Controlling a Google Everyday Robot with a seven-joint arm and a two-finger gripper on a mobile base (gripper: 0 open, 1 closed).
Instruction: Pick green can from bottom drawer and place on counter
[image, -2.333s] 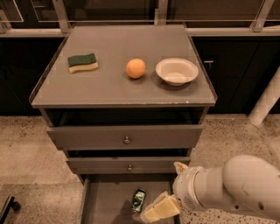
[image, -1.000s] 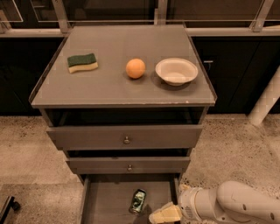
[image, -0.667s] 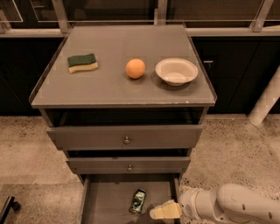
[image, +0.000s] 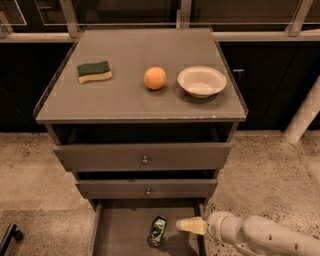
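Observation:
The green can (image: 158, 231) lies in the open bottom drawer (image: 120, 235), near the middle of its grey floor. My gripper (image: 189, 225) reaches in from the lower right over the drawer's right side, its pale tip just to the right of the can and a small gap away from it. The white arm runs off the frame's bottom right corner. The counter (image: 125, 97) is the flat grey top of the cabinet above.
On the counter sit a green-and-yellow sponge (image: 94, 71), an orange (image: 155, 78) and a white bowl (image: 201, 81). Two knobbed drawers (image: 144, 156) stick out partly above the bottom one. A white post (image: 304, 114) stands at right on the speckled floor.
The arm has dropped lower and drawn back toward the bottom right corner. The gripper tip now sits lower and closer beside the can. The can has not moved.

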